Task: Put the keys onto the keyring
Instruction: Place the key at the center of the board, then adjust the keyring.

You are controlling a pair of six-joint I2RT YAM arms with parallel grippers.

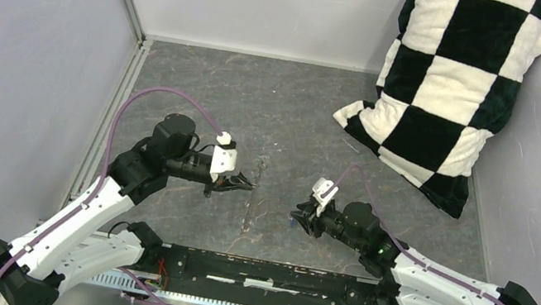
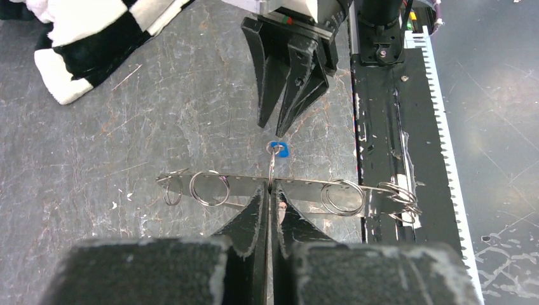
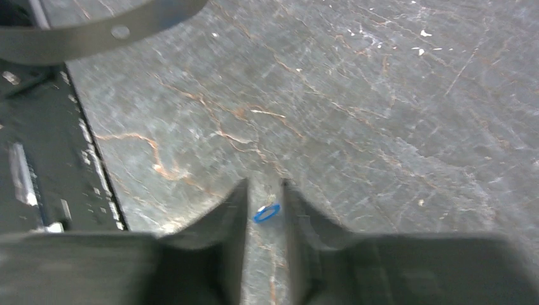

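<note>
Grey marbled table (image 1: 258, 108), one, walled on three sides, with an aluminium rail (image 1: 114, 104) down the left edge. One black-and-white checked pillow (image 1: 447, 83) fills the far right corner, well apart from both grippers. The rest of the far half is bare stone, so there is room to move toward the back wall and the left rail. Two arms: left arm (image 1: 90, 205) and right arm (image 1: 438, 279), both reaching inward from one black base plate (image 1: 271, 274) at the near edge. Left gripper (image 1: 249, 186) and right gripper (image 1: 296, 217) face each other near mid-table, tips close but apart. One flat silvery strip (image 2: 305, 189) lies between them, running near to far, its near end close to the base plate. It carries split rings (image 2: 402, 196). I count two single large ones, a small one at the far end and a cluster at the near end whose number I cannot tell. Left jaws are clenched on the keyring (image 2: 271, 175), one thin wire hoop seen edge-on, standing out from the tips across the strip. Keys seen: one, the blue-headed key (image 2: 279, 151), well apart from the hoop. It is not threaded on. Right jaws stand slightly parted, grasping nothing, tips just beside the key.
</note>
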